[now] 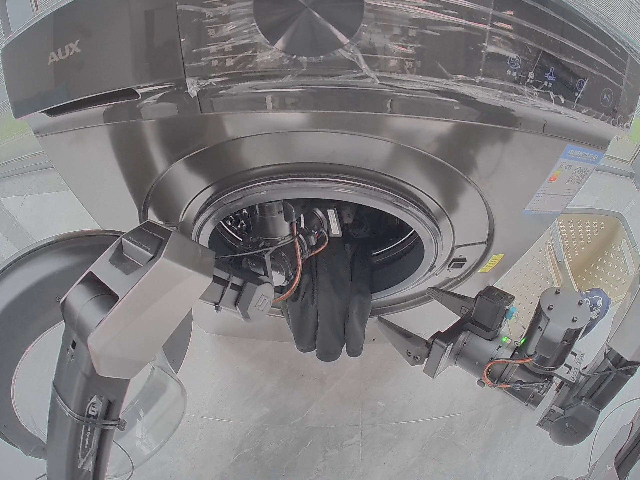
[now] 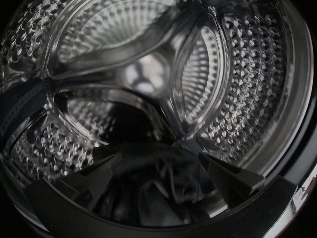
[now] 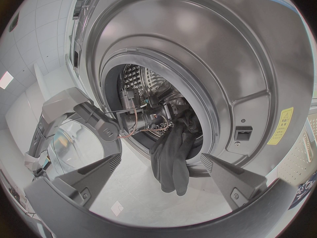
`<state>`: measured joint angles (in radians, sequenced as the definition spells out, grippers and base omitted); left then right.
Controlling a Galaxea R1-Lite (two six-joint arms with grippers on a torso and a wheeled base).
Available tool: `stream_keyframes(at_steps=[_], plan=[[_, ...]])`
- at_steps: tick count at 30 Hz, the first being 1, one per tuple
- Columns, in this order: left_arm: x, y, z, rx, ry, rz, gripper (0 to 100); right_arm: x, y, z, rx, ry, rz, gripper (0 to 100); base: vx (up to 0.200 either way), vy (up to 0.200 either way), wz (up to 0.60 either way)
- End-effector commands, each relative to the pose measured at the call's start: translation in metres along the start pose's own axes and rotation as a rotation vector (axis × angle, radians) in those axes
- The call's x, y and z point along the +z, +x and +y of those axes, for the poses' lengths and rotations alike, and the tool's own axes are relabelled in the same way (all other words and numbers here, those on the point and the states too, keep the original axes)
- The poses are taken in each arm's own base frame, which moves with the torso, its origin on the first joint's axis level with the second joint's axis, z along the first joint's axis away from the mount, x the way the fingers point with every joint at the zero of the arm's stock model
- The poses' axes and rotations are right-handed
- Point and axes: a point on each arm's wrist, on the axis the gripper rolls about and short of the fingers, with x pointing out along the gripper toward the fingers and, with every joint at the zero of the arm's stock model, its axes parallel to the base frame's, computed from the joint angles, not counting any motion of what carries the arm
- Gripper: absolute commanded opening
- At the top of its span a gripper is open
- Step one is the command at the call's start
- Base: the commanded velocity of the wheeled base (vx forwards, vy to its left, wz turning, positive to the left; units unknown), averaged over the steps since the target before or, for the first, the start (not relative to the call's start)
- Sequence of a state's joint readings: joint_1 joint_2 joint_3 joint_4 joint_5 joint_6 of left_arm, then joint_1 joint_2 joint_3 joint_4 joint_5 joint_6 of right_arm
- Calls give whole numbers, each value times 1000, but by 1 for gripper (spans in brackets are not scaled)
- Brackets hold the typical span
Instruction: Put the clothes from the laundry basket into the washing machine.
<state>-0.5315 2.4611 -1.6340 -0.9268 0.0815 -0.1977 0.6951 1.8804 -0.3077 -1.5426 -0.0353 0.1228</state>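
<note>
L end effector [image 2: 158, 156] released in drum [image 2: 251, 83], R end effector [image 1: 405, 306] released too; black garment [image 1: 330, 301] overhanging rim [image 1: 440, 228] could slide out.

Left arm [image 1: 143, 288] grey, angular-shelled; orange cable [image 1: 295, 278] on its black wrist; right gripper [image 1: 405, 305] dark, wedge-fingered

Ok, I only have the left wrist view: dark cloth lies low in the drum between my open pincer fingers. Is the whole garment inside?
Observer: No. Part of the dark garment hangs out over the lower rim of the washing machine opening.
Operator: Where is the right pincer?
Observer: The right pincer is outside, at the opening's lower right, open and empty.
Operator: Door in the way?
Observer: No, the door is swung open on the robot's left.
</note>
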Motion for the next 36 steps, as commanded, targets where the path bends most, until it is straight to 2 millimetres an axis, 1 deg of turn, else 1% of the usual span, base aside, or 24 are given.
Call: stream_keyframes(at_steps=[1,2,3,5,8,9,10,11,13,15,16,17,21,25,28,30,31,32,33,36], plan=[[14,-45,-22,-34,-3,137,100,-1,0,0,1,0,2,100,0,0,0],[12,-54,-24,-41,0,180,100,-1,1,0,-1,0,5,100,0,0,0],[12,-54,-24,-41,0,180,100,-1,1,0,-1,0,5,100,0,0,0],[0,-77,-23,-35,15,293,100,-1,1,0,1,0,4,100,0,0,0],[-12,-89,-20,-28,27,369,100,-1,1,1,2,0,4,100,0,0,0],[-12,-89,-20,-28,27,369,100,-1,1,1,2,0,4,100,0,0,0],[-18,-94,-18,-36,27,401,100,-3,2,1,2,0,8,100,0,0,0],[-18,-94,-18,-36,27,401,100,-3,2,1,2,0,8,100,0,0,0],[-29,-100,-17,-43,28,440,100,-3,2,0,0,0,8,100,0,0,0],[-31,-99,-17,-43,30,443,100,-3,2,0,-6,0,7,100,0,0,0],[-37,-96,-13,-37,36,449,100,-3,2,0,-26,-1,5,100,0,0,0],[-40,-93,-12,-32,36,449,0,-2,2,1,-28,-1,3,100,0,0,0],[-45,-88,-10,-31,38,449,0,-2,2,2,-25,-1,2,100,0,0,0],[-46,-84,-11,-35,35,433,0,-2,2,2,-25,-1,0,100,0,0,0],[-46,-74,-12,-39,29,390,0,-1,3,2,-26,0,-6,100,0,0,0],[-39,-63,-13,-39,23,334,0,0,3,2,-25,0,-9,100,0,0,0],[-39,-63,-13,-39,23,334,0,0,3,2,-25,0,-9,100,0,0,0],[-24,-51,-8,-32,13,255,0,1,4,2,-26,0,-14,100,0,0,0],[-16,-44,-6,-29,10,203,0,1,5,2,-28,0,-15,100,0,0,0],[-1,-24,-3,-17,0,66,0,1,5,2,-27,0,-17,100,0,0,0]])
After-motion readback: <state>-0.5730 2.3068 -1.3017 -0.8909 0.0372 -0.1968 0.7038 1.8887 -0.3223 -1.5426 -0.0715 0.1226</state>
